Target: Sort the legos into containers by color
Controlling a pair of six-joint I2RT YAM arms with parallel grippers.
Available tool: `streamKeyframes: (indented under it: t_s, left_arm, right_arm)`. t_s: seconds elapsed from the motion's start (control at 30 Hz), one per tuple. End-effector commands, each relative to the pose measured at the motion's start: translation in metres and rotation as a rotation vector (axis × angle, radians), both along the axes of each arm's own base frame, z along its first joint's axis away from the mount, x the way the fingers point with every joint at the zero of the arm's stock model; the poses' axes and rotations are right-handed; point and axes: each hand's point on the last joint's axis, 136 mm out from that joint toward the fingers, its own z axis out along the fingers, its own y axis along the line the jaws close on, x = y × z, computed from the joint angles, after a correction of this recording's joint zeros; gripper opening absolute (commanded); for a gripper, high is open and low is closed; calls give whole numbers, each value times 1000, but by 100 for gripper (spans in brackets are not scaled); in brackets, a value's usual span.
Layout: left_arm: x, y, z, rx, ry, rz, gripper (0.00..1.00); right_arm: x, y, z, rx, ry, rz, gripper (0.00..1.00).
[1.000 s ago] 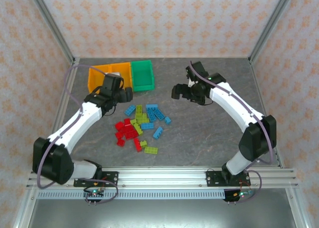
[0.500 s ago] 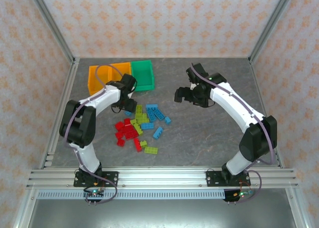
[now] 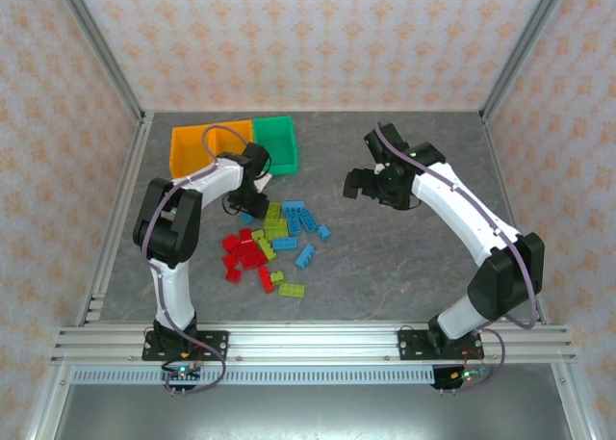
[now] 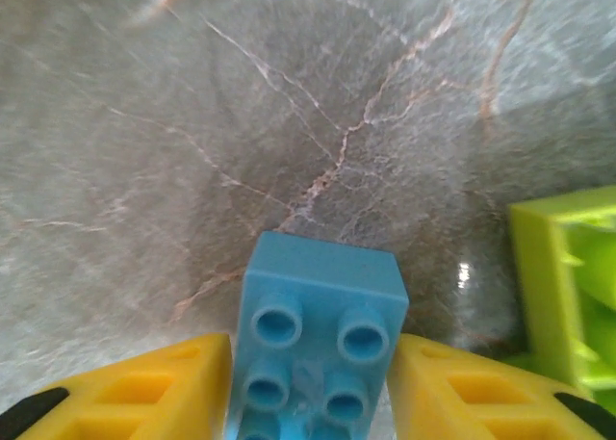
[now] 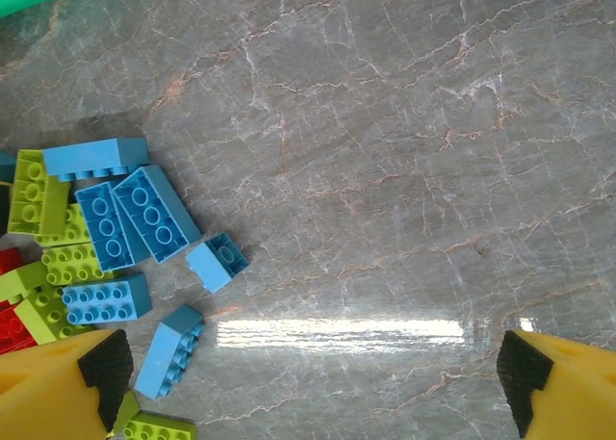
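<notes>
On marbled tabletop [image 3: 404,257], patterned walls [image 3: 308,45], left end effector [image 4: 310,363] gripping blue lego [image 4: 322,286], right end effector [image 5: 308,373] open

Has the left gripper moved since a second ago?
Yes. The left gripper has come right and nearer, away from the orange-yellow bins, to straddle a light blue brick at the lego pile's far-left edge.

A smooth, glossy plastic finish is shown by the blue lego [image 4: 322,315]; around it, the grey marbled table [image 4: 289,122] is seen polished and glare-streaked
</notes>
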Motion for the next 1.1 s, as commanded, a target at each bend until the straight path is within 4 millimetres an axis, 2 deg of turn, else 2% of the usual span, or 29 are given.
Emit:
streamKeyframes:
  t_s: [0.0,0.1,0.17,0.27,0.37,0.43,0.5,0.6,0.7,0.77,0.8,0.97,1.07]
  left_arm:
    - [-14,5,-11,30,63,-23,42]
    - [-14,8,-6,28,50,-9,34]
    - [-10,8,7,10,13,14,28]
    - [4,8,51,-46,-113,75,25]
    - [22,20,105,-115,-268,182,24]
    - [34,40,138,-146,-370,283,24]
    - [47,72,166,-144,-461,410,24]
    - [64,130,188,-43,-524,608,24]
    - [86,171,189,-7,-539,750,23]
    - [104,186,185,-13,-550,806,22]
    - [114,192,177,-14,-540,820,22]
    - [154,204,156,6,-520,821,24]
    - [169,206,148,7,-517,816,33]
  right_arm:
    - [-5,0,15,21,-25,4,99]
    - [-2,2,18,25,-31,-1,99]
    - [0,2,20,29,-38,-5,99]
    - [2,15,31,87,-67,39,99]
    - [3,34,47,153,-135,128,99]
    - [3,45,56,173,-183,178,99]
    - [4,52,60,172,-218,210,99]
    - [8,57,59,163,-222,213,99]
    - [13,57,55,141,-201,206,99]
    - [15,54,54,115,-193,197,99]
    - [15,52,53,101,-191,189,99]
    - [15,44,54,71,-193,157,99]
    - [14,40,53,60,-184,131,99]
